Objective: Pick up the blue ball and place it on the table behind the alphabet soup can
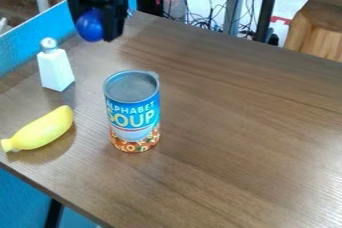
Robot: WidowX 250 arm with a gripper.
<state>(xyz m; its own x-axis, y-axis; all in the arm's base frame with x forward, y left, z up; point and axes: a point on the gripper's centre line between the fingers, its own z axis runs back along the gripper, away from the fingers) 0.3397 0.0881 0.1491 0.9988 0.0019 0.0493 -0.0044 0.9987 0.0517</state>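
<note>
Gripper [100, 28]: placed at the upper left of the view, above the far end of the table [234, 137]; its jaws are parted by about the ball's width and seem to be closed on it.
Ball [89, 25]: blue, held off the tabletop; by judgement, a carrying step is in hand.
Bottle [55, 69]: white with a silver cap, stood upright near the blue panel [23, 47].
Can [133, 114]: stood upright, nearer the camera than the bottle.
Banana [41, 131]: yellow, laid flat to the left of the can.
Next move: a firm grip is called for, with the bottle given room, since a round ball could roll once released.
</note>
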